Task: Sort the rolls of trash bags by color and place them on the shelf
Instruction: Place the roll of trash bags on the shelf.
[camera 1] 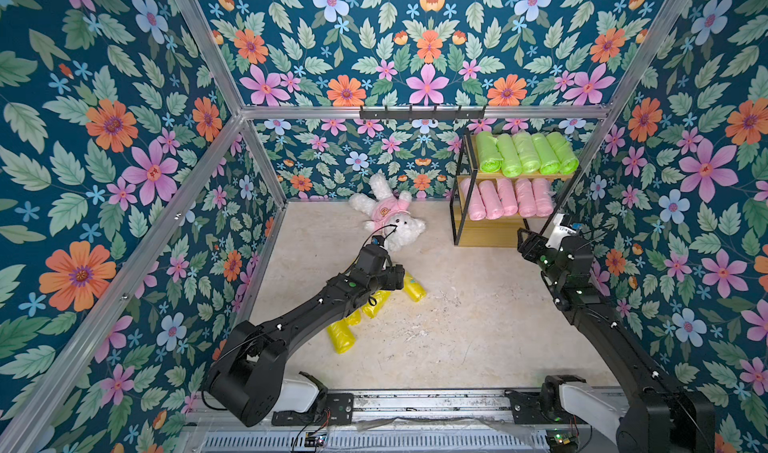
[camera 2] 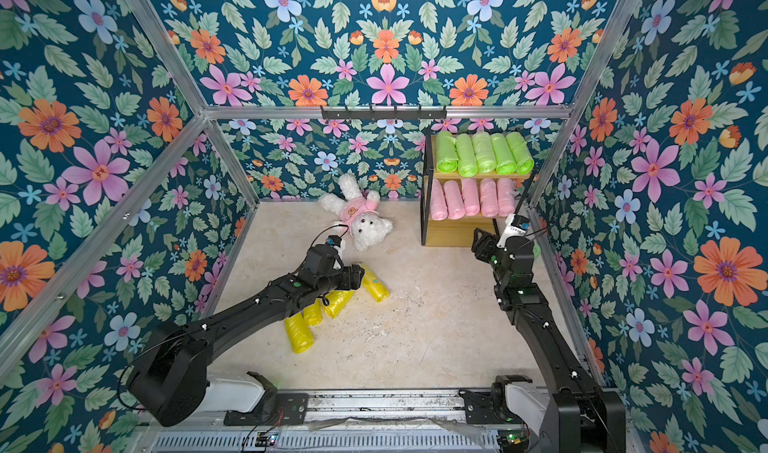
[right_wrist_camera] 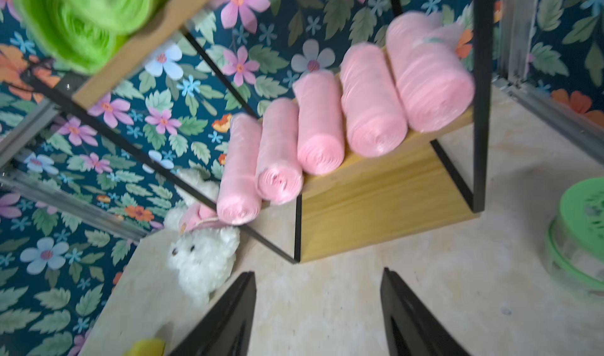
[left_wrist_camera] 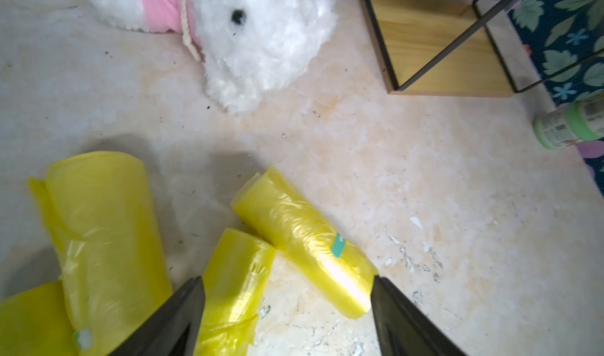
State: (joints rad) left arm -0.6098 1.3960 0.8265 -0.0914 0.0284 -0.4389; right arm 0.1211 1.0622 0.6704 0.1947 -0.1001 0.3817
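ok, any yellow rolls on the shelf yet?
No, the shelf holds only green rolls and pink rolls; the yellow rolls lie on the table.

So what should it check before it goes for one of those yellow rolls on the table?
1. The left claw is open and empty: ok.
2. Only one yellow roll in its gap: not ok, a second roll seems to lie there too.
3. The shelf's bottom board is free: ok.
4. The green rolls and pink rolls lie on separate boards: ok.
5. The right claw is open and empty: ok.
6. Number of yellow rolls on the table: cannot tell, the left arm covers some.
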